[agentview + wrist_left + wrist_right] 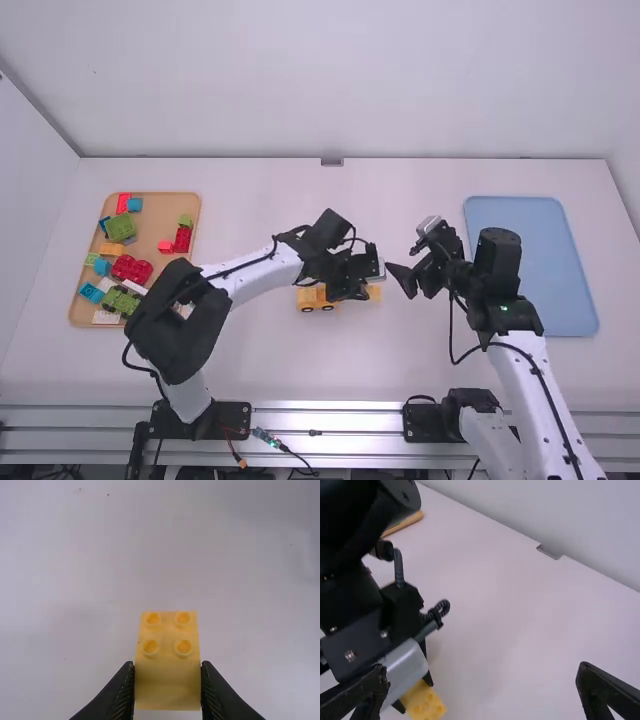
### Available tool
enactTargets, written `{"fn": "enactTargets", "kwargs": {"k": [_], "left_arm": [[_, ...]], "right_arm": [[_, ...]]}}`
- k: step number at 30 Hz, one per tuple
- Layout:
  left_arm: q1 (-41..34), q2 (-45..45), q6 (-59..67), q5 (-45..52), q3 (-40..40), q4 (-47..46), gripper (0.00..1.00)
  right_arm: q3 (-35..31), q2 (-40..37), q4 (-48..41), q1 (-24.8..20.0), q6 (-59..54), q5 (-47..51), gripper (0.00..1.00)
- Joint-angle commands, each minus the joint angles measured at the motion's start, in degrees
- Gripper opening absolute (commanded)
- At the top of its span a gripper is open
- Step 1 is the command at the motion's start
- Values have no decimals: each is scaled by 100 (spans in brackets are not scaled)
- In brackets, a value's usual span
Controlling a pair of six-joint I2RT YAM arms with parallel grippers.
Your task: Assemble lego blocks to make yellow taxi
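The taxi (314,299) sits on the desk (400,205) around the middle of its width, farther from the back edge than from the front edge, with its wheels toward the front. The left gripper (349,293) reaches over it from the left, and its jaws pinch a separate yellow block by its two sides, above the desk. In the left wrist view, the block's smooth yellow top lies between them, and a lower end with four studs juts out past them. In the high view that end points toward the desk's right edge. The right gripper (400,282) hangs just beyond the studded end, apart from it, its jaws spread with nothing between them. A wooden tray (160,207) lies near the desk's left edge; in it are two red blocks (132,268) (182,240), a large green block (119,227), a green wheeled piece (120,301), an orange block (112,249), and some blue, white and other small blocks. A blue tray (550,285) lies near the right edge, its long sides running roughly from back to front. At the back edge, near its middle, is a small grey plate (332,161).
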Motion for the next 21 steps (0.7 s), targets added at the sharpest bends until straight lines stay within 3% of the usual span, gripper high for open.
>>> {"fn": "enactTargets", "kwargs": {"k": [1, 9, 21], "left_arm": [[-120, 243, -267, -236, 94, 118, 2], [-219, 615, -391, -501, 94, 439, 2], [-186, 833, -389, -647, 74, 649, 2]], "right_arm": [[-46, -68, 20, 4, 87, 66, 99], [-46, 13, 9, 2, 87, 125, 99], [-46, -372, -348, -466, 87, 212, 99]]}}
